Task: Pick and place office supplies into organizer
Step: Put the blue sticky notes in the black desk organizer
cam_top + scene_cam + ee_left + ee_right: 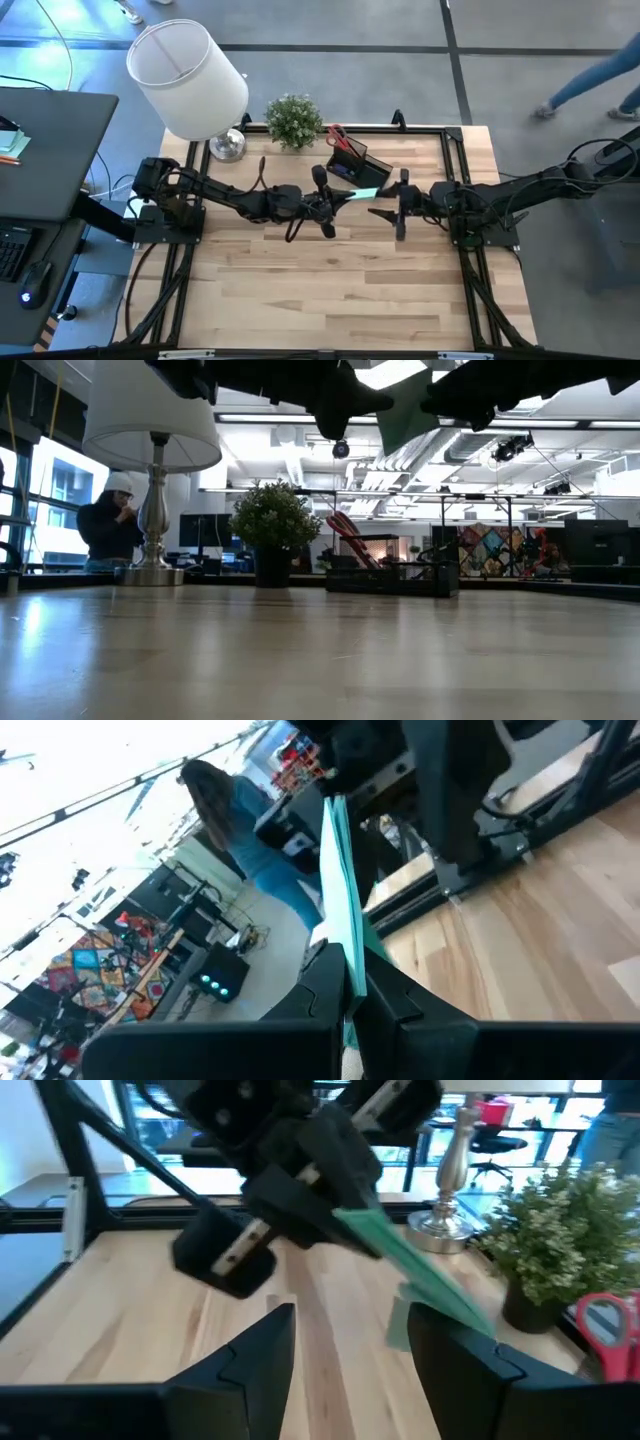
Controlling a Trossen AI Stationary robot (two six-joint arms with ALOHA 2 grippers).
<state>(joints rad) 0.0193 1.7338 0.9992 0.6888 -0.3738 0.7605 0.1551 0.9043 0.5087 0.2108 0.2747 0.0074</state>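
I am finding no writing to read — no label, brand, number or sign is showing legibly in any view.

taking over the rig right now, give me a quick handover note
Left tool: shut on the green sticky-note pad, held in the air above mid-table.
Right tool: open, facing the pad, nothing held.
Black organizer: at the back of the table beside the potted plant, with the red scissors standing in it.
Done: scissors stowed.
Left: get the pad into the organizer; it looks just handed off from the right tool.
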